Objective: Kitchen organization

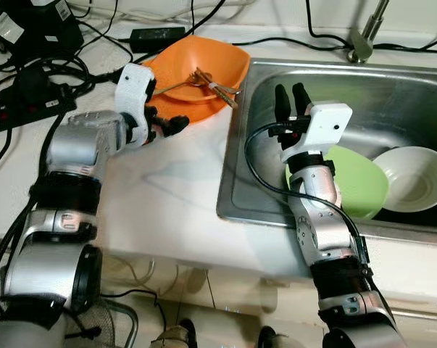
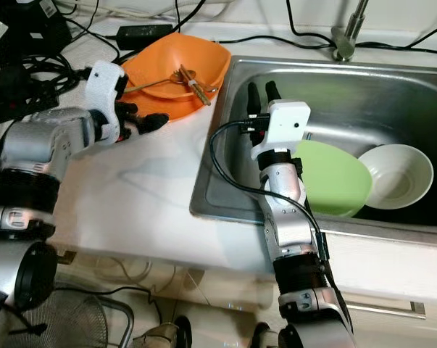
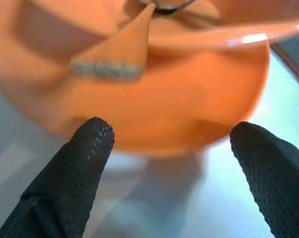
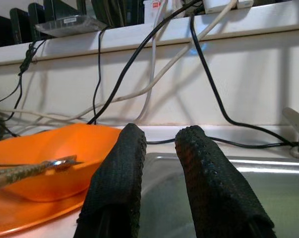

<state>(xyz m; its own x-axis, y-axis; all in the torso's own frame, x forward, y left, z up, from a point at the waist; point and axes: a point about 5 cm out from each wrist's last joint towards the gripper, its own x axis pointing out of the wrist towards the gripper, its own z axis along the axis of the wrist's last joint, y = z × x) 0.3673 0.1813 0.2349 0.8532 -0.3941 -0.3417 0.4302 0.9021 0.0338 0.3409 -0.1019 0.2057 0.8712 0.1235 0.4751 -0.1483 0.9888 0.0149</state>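
The left gripper hovers low over the white counter, its jaws spread wide and holding nothing. Just ahead of the jaws sits the orange bowl, its near wall close to the fingertips but apart from them; utensils lie inside it. The right gripper points up above the steel sink, its jaws slightly parted with a narrow gap and empty. Below and behind those jaws, beside the right forearm, a green bowl rests in the sink, touching a white bowl on its far side. Black cables lie on the counter beyond the left arm.
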